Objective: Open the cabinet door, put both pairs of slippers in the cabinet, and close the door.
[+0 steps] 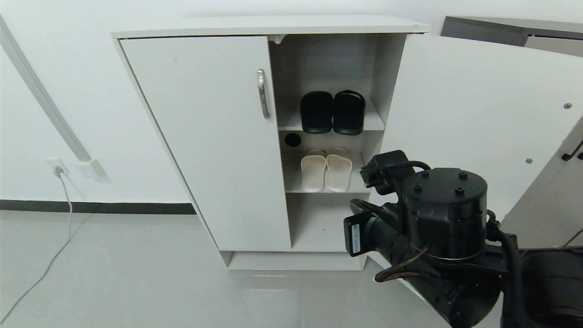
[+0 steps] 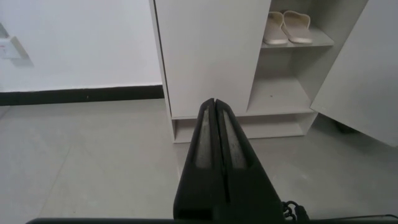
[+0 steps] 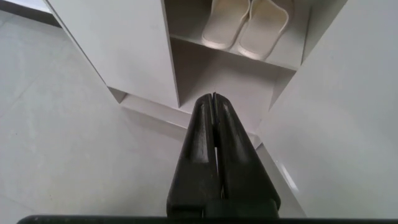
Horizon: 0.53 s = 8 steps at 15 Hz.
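Black slippers (image 1: 319,113) above white slippers (image 1: 338,173)

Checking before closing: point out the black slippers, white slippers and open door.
black slippers (image 1: 316,111), head view, left slipper's middle.
white slippers (image 1: 339,173), head view, right slipper's middle.
open door (image 1: 478,114), head view, inner face.

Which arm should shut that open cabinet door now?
Probably right. The black slippers and white slippers are shelved, and the right hand is beside the open door; the left hand faces the closed door.
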### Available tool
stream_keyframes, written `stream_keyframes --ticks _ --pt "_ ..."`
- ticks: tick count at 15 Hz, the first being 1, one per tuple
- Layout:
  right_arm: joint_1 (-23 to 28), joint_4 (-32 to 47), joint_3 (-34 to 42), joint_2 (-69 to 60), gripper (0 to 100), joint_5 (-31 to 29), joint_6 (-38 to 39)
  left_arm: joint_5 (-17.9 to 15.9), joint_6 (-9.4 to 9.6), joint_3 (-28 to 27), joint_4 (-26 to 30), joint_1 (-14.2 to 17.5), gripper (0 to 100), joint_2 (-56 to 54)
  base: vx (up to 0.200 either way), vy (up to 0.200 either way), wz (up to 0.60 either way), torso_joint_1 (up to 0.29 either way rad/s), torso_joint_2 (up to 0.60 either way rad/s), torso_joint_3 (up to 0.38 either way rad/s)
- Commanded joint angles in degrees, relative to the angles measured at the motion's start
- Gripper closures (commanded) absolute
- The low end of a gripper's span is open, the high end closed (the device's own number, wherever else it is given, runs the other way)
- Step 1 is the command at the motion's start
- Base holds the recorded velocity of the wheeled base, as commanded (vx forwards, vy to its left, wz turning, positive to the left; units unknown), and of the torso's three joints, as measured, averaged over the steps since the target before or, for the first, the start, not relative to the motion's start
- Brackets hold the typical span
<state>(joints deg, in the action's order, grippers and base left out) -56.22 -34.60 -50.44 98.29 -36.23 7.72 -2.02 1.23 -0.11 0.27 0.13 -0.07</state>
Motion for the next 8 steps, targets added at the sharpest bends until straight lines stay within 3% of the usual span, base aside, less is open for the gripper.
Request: stream_keyframes --ticks 1,2,5,8 --pt "-0.03 -0.03 0.00 0.58 100 0.02 0.02 0.00 0.00 -0.07 0.00 0.04 100 0.07 0.000 0.000 0.00 0.000 0.00 0.000" --pt "-0.03 -0.03 0.00 0.58 100 0.02 0.02 0.00 0.00 -0.07 0.00 0.04 100 0.07 0.000 0.000 0.00 0.000 0.00 0.000" --pt "-0.03 -0.03 0.00 0.67 100 0.02 0.11 0.00 0.00 -0.07 0.00 0.04 100 0.07 0.000 0.000 0.00 0.007 -0.17 -0.282" --pt "0.06 -0.03 0.00 0.67 100 0.02 0.02 0.00 0.00 -0.07 0.00 0.04 100 0.07 0.000 0.000 0.00 0.051 -0.46 -0.364"
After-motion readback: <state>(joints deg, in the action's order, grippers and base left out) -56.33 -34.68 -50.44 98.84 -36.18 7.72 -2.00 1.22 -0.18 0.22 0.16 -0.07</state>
